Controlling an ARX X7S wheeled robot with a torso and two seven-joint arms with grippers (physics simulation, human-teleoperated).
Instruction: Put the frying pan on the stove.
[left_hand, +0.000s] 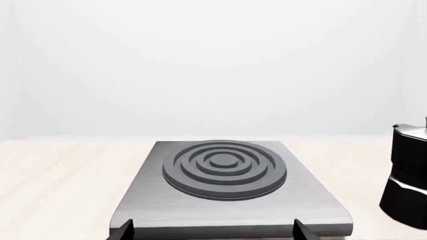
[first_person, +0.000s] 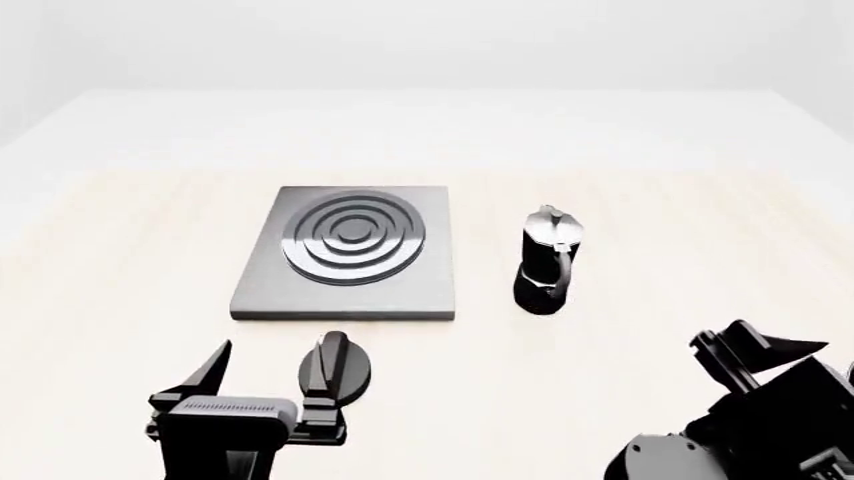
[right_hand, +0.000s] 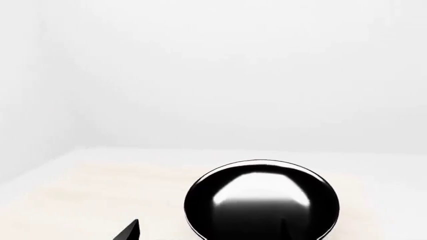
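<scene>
- left gripper (first_person: 267, 375): matte black, two tapered pointed fingers, grey ribbed strip across the block behind the jaws
- right gripper (first_person: 747, 350): black, angular faceted shell, light grey rounded housing behind the jaws
- wrist views: only black wedge fingertips (left_hand: 123, 231) visible

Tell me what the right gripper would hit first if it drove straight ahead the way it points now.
Most likely the frying pan: the right wrist view shows it directly ahead between the open fingertips of the right gripper, with nothing in between. Depth is unclear.
</scene>
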